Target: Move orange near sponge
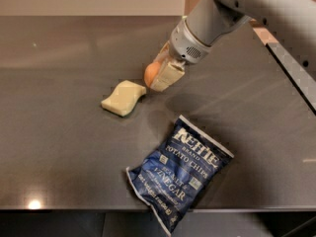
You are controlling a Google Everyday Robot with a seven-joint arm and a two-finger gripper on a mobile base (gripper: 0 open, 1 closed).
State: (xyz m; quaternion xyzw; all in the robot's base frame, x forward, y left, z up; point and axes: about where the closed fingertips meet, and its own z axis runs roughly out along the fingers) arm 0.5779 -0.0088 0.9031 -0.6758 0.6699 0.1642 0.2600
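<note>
A crumpled blue Kettle potato chips bag (180, 174) is seen nearest, at the front edge of the dark grey tabletop (59, 147). Farther back and to the left, a pale yellow flat sponge (123, 98) is laid. Just beside the sponge's right end, a small round orange (152, 73) is gripped between the fingers of the gripper (158, 78), which is angled down from the upper right. The fruit does not touch the tabletop.

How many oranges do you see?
1. The orange is held in the gripper, close beside the sponge's right edge. No others show; none seem hidden.
</note>
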